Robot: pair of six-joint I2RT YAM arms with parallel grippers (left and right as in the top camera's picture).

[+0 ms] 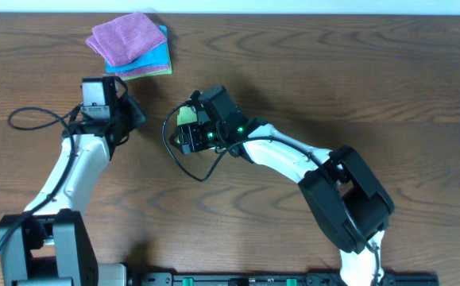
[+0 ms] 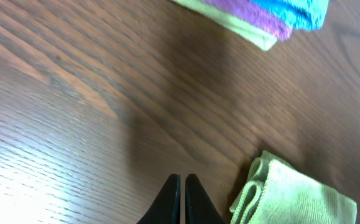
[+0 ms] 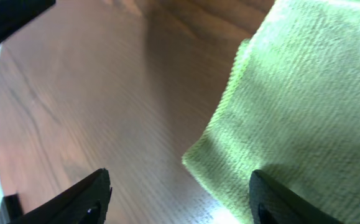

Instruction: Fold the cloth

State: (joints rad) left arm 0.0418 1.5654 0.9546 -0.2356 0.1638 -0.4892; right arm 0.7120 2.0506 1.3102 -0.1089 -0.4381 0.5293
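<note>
1. Lime-green cloth fills the right half of the right wrist view, lying on the table. Its top and right sides run out of frame, and no tag shows.
2. From overhead only a small green patch of the cloth shows near the table's middle. The rest is hidden under the right arm's wrist.
3. The left wrist view catches a layered corner of it, cut off at the bottom.
4. The right gripper has its fingers spread wide and clamps nothing. One tip sits over the cloth and the other over bare wood; contact is unclear.
5. The left gripper is empty, its tips pressed together, just beside the cloth.
6. Well apart, at the far edge, a purple cloth lies on a turquoise cloth.
</note>
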